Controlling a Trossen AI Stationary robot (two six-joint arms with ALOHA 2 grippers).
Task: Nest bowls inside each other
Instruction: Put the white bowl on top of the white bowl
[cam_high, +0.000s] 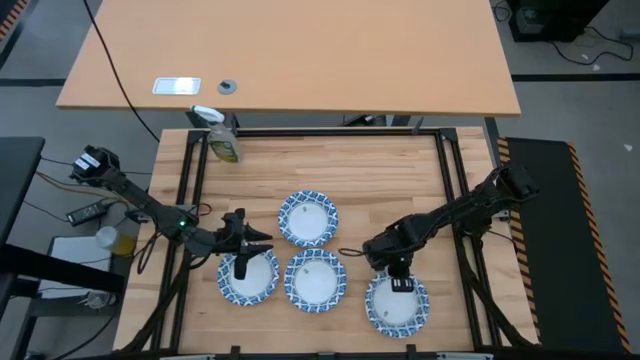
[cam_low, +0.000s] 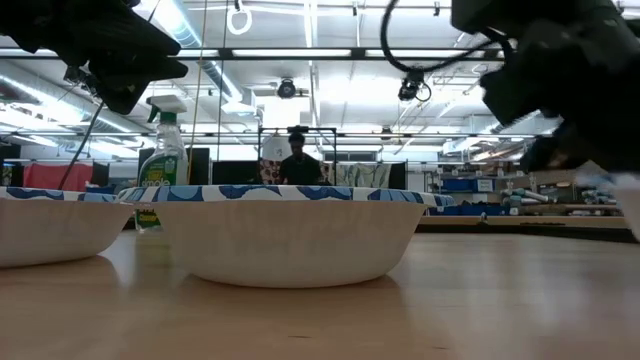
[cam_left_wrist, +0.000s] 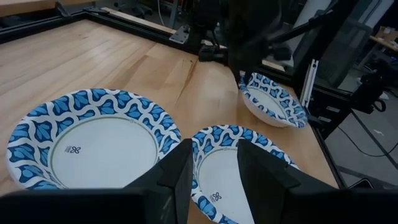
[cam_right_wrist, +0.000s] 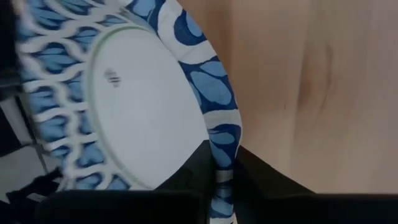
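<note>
Four blue-rimmed white bowls are on or just above the wooden table: one farther back (cam_high: 307, 217) and a near row of three, left (cam_high: 248, 277), middle (cam_high: 315, 280) and right (cam_high: 396, 304). My left gripper (cam_high: 245, 245) hovers open over the far edge of the left bowl. Its wrist view looks past its fingers (cam_left_wrist: 214, 168) at the farther bowl (cam_left_wrist: 87, 143) and the middle bowl (cam_left_wrist: 242, 168). My right gripper (cam_high: 397, 272) is shut on the right bowl (cam_left_wrist: 273, 99). My right gripper pinches the right bowl's patterned rim (cam_right_wrist: 225, 146) on the bowl's far side, with one finger on the inside of the rim and one on the outside. The fingers come steeply from above, slanting toward the near edge. The bowl's underside (cam_left_wrist: 273, 119) is just off the table.
A green-labelled spray bottle (cam_high: 222, 140) stands at the table's far left corner. A black frame (cam_high: 440, 150) borders the work area. A tan desk (cam_high: 300, 60) lies beyond the far edge. A person (cam_low: 297, 160) stands far off in the room.
</note>
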